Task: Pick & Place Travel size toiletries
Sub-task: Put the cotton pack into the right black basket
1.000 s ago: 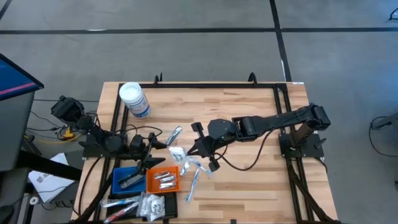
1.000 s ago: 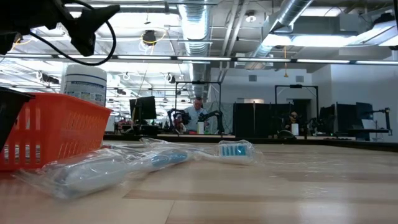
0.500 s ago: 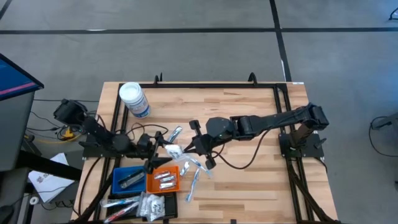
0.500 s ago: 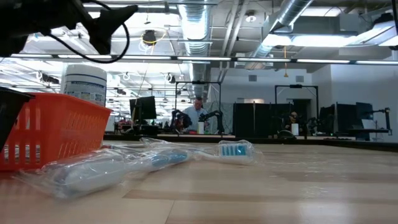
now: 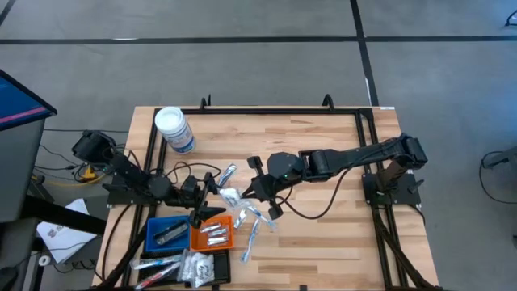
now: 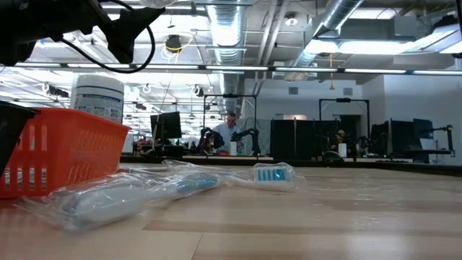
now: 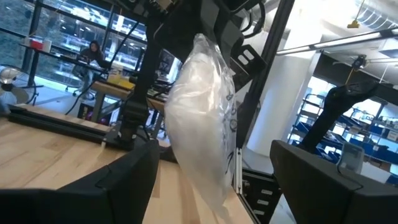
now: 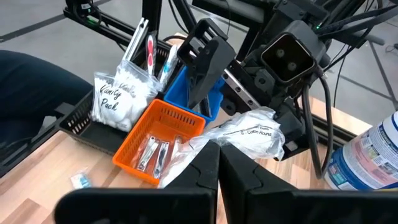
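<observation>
A white packet in a clear wrapper (image 5: 229, 196) is held up between the two grippers, above the table beside the orange tray (image 5: 212, 233). My right gripper (image 5: 257, 194) is shut on it. My left gripper (image 5: 208, 194) is open; in the left wrist view the packet (image 7: 200, 112) hangs between its spread fingers (image 7: 134, 180), and I cannot tell whether they touch it. Wrapped toothbrushes (image 5: 252, 230) and a slim silvery stick (image 5: 227, 172) lie flat on the wood. More packets fill the black tray (image 5: 194, 267). My right gripper (image 8: 219, 169) pinches the clear wrapper's loose edge (image 8: 194, 152) between its two fingers, coming level from the table's right side. The white padded part (image 8: 252, 132) reaches out beyond the fingers toward the left gripper, lifted clear of the table.
The blue tray (image 5: 164, 233), orange tray and black tray stand at the near left edge. A big white-lidded jar (image 5: 174, 129) stands far left. In the low view a wrapped toothbrush (image 6: 180, 188) lies before the orange tray (image 6: 61, 148). Bare wood lies right of the arms.
My left gripper has moved toward the table's right, closing in on the packet until its open fingers stand around it. My right gripper has barely moved, still holding the packet.
</observation>
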